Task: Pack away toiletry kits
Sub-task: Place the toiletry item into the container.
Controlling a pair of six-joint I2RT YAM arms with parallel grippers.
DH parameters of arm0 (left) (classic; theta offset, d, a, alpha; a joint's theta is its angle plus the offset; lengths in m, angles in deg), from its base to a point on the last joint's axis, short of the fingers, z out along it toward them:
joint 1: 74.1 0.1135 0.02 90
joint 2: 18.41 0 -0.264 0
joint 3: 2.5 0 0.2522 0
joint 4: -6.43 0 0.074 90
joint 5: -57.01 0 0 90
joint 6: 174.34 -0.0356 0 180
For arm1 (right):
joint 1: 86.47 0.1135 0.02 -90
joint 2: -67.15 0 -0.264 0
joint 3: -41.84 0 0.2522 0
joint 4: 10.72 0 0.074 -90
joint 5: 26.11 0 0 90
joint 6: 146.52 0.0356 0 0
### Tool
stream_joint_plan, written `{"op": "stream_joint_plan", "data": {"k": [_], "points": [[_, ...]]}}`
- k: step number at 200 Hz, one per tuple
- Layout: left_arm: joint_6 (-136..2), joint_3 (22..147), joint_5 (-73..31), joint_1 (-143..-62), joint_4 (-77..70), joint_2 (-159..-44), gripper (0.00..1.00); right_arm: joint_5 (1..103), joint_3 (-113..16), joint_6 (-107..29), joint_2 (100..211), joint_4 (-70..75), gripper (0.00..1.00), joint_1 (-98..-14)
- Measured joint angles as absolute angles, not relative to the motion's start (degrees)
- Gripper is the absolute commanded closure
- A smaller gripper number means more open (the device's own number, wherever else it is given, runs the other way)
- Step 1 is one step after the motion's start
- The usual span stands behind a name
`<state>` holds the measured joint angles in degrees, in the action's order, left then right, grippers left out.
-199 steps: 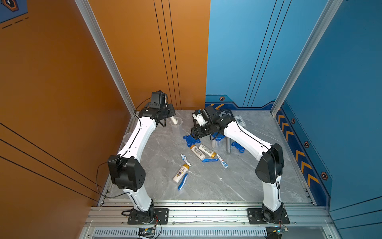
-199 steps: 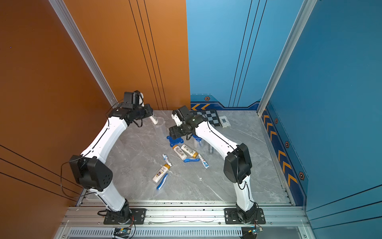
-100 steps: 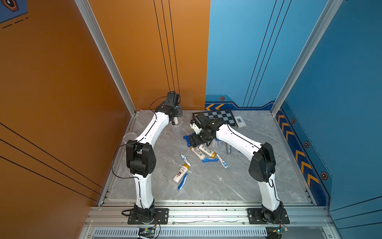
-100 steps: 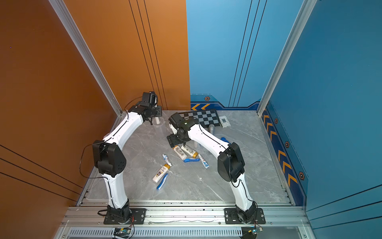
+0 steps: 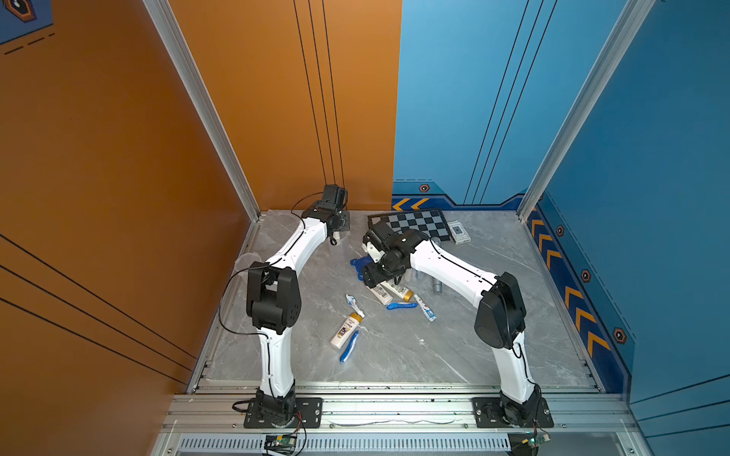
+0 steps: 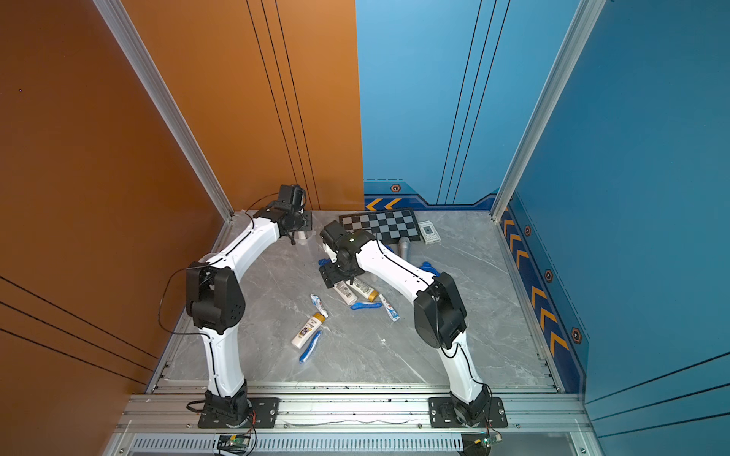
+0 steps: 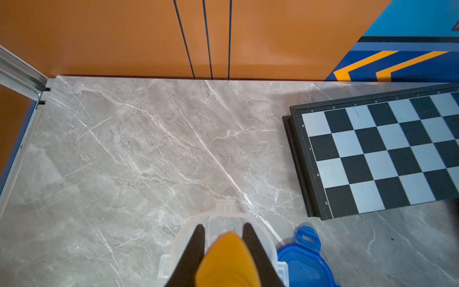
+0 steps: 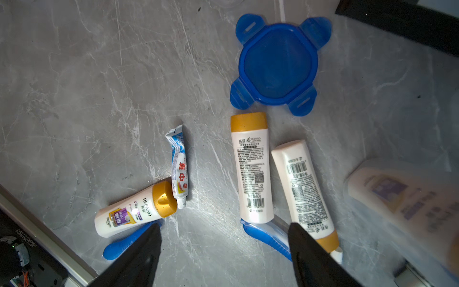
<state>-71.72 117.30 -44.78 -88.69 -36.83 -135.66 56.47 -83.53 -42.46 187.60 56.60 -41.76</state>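
Left gripper (image 7: 223, 226): clamped on a bottle (image 7: 227, 261) by its yellow-orange cap, poised at the mouth of the clear cup (image 7: 181, 238) by the back wall.
Change: within a second, this arm swung in from the back-left corner and dipped.
Right gripper (image 8: 224, 226): jaws wide, empty, newly lowered over two loose bottles (image 8: 250, 169) and a toothbrush (image 8: 268, 238).
Meaning: first drop-in looks imminent and the next pick is lined up.

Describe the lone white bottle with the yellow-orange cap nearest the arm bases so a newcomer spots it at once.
On the grey marble tabletop, look toward the near edge, away from the pile. The white bottle with a yellow-orange cap lies alongside a blue toothbrush. Unlike the two piled bottles, it shows a purple front label.
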Motion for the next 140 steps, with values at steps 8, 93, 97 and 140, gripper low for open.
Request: {"op": "stream_joint_plan", "data": {"k": [8, 93, 97, 140], "points": [[-71.72, 117.08, -44.78, -88.69, -36.83, -135.75, 0.9, 56.47, -83.14, -42.43, 187.6, 56.62, 0.18, -41.54], [-72.33, 116.29, -44.76, -89.54, -35.82, -135.77, 0.67, 56.51, -81.68, -41.56, 187.6, 56.62, 0.19, -41.96], [-72.35, 116.29, -44.76, -89.56, -35.73, -135.77, 0.67, 56.51, -81.68, -41.56, 187.57, 56.62, 0.19, -42.15], [-72.39, 116.09, -44.76, -89.65, -35.3, -135.77, 0.67, 56.71, -81.68, -41.43, 186.2, 56.6, 0.19, -44.47]]}}
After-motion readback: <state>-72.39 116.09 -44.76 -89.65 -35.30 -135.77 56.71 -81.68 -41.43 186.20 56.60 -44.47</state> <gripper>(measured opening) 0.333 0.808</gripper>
